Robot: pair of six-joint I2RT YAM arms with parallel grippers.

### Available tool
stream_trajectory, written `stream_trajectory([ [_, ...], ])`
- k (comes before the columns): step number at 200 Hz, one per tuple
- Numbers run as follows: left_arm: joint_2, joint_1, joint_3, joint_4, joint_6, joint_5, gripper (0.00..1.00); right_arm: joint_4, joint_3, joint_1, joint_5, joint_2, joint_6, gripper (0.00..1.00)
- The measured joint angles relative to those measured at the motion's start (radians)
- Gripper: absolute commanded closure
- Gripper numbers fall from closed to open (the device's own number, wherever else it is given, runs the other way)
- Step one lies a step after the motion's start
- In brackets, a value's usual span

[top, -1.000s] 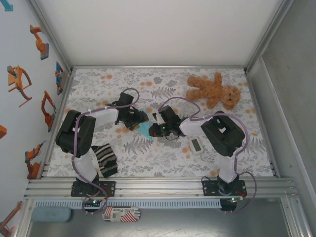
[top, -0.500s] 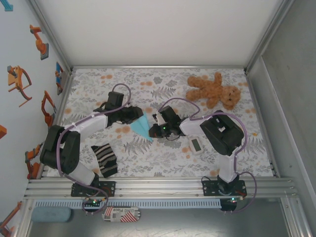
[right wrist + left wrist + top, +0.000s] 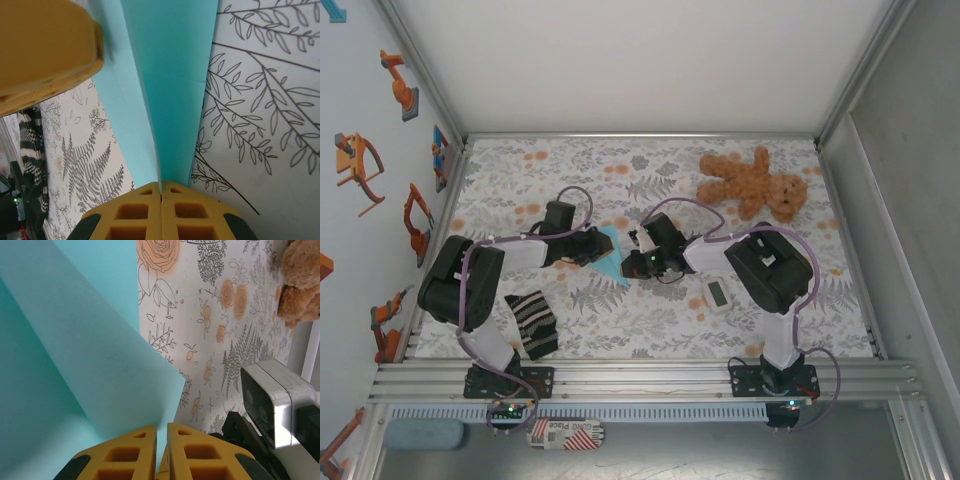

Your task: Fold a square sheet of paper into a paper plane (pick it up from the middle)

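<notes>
The light-blue sheet of paper [image 3: 611,256] lies folded into a narrow pointed shape between my two grippers at the table's middle. My left gripper [image 3: 592,247] is at its left side. In the left wrist view a paper flap [image 3: 75,340] runs into the thin gap between the yellow fingers of my left gripper [image 3: 161,432], which is still closing on it. My right gripper [image 3: 634,263] holds the near right end. In the right wrist view the gripper [image 3: 161,187] is shut on the crease of the paper [image 3: 170,75], and a left finger [image 3: 45,50] shows beyond.
A brown teddy bear [image 3: 752,185] lies at the back right. A black-and-cream striped cloth [image 3: 532,323] sits by the left arm's base. A small white gadget [image 3: 717,294] lies just right of the right gripper. A floral cloth [image 3: 650,320] covers the table.
The left arm has shifted and its gripper is closing on the paper's left flap. The right gripper has kept its grip and place.
</notes>
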Motion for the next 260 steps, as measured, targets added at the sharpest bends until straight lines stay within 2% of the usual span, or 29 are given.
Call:
stream_trajectory([
  [45,0.029,0.008,0.0,0.02,-0.005,0.001,0.89,-0.002,0.001,-0.002,-0.005,0.0,0.0,0.91],
  [260,0.08,0.016,0.025,0.019,-0.015,0.011,0.87,-0.014,0.008,-0.002,-0.011,0.001,-0.001,0.88],
])
